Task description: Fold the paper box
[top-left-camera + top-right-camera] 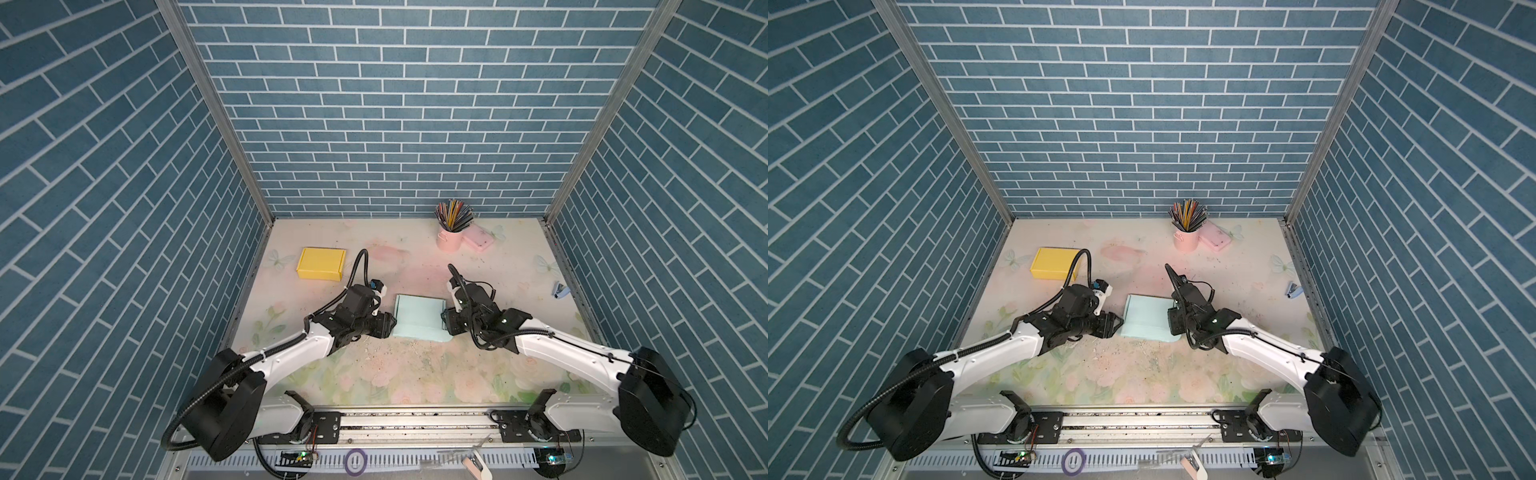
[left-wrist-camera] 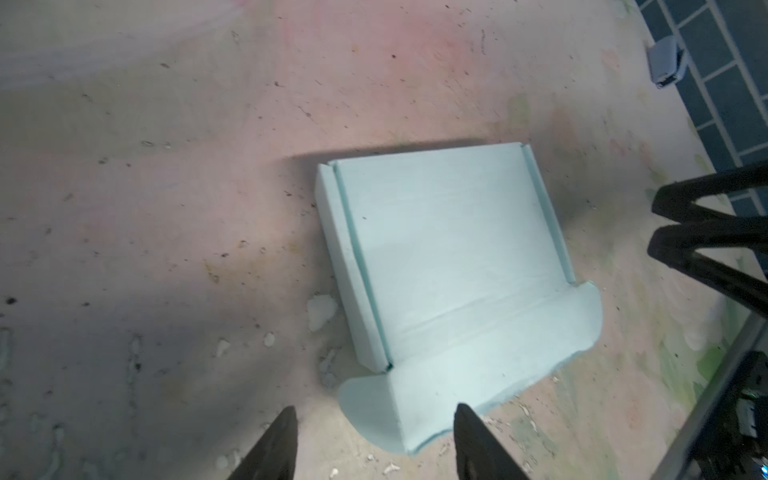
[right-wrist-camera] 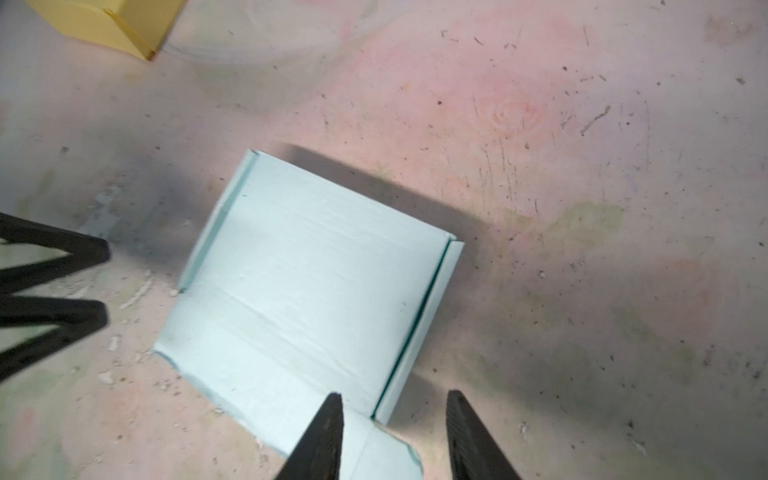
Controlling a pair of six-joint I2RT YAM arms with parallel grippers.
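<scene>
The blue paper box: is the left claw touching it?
Apart. In the right wrist view, a strip of bare table shows between the left gripper and the side of the blue paper box.

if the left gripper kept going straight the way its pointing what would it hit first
Most likely the light blue paper box: in the left wrist view its rounded flap lies just ahead of the open left gripper, with the raised side wall beyond. Height is unclear, so it might pass over the flap.
</scene>
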